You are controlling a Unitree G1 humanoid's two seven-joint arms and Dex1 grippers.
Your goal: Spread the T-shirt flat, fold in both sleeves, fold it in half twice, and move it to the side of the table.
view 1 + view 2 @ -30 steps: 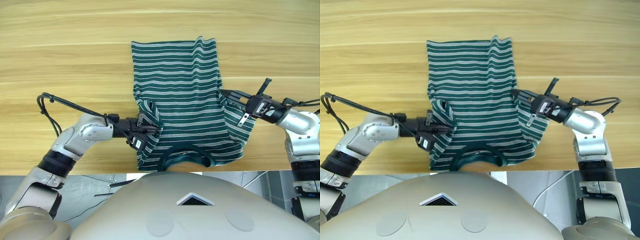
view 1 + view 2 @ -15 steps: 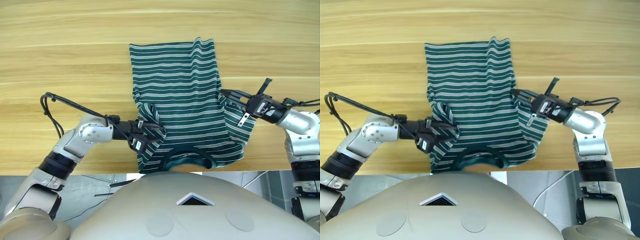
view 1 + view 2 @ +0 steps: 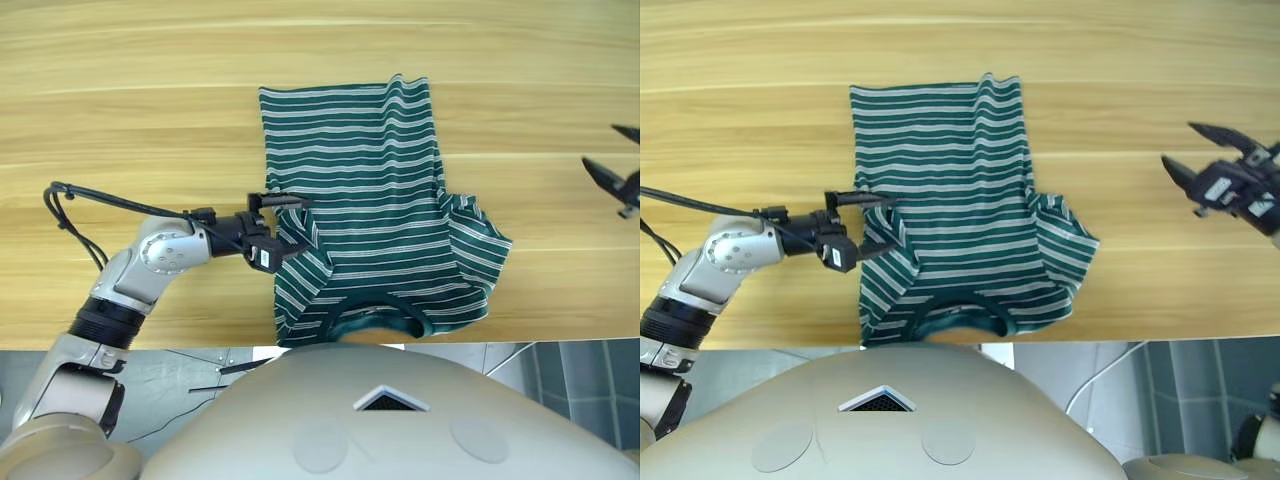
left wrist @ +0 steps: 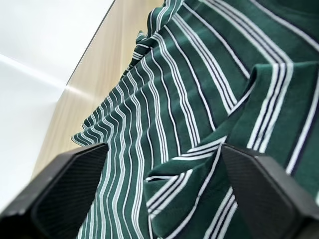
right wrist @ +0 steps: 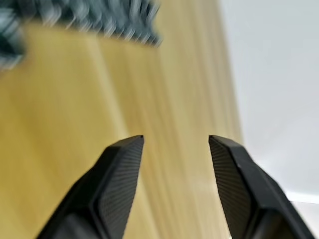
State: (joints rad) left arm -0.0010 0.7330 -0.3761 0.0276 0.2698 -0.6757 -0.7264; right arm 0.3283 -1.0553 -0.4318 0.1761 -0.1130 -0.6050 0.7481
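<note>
A green T-shirt with white stripes (image 3: 365, 190) lies on the wooden table (image 3: 130, 110), its collar (image 3: 372, 315) at the near edge. The left sleeve lies turned in over the body, the right one (image 3: 475, 240) bunched. My left gripper (image 3: 293, 225) stands open at the shirt's left side, over the turned-in left sleeve. In the left wrist view its pads (image 4: 65, 194) are far apart with striped cloth (image 4: 199, 99) between them. My right gripper (image 3: 1185, 150) hangs open over bare wood, well to the right of the shirt; its fingers (image 5: 117, 184) frame only tabletop.
The table's near edge (image 3: 150, 345) runs just below the collar, with floor beyond it. Bare wood (image 3: 750, 60) stretches to the left, right and far side of the shirt. Black cables (image 3: 90, 205) loop off my left arm.
Both grippers have let go of the sleeves. The right arm has pulled far away to the right. The left gripper has opened and drawn back slightly; the left sleeve stays turned in.
</note>
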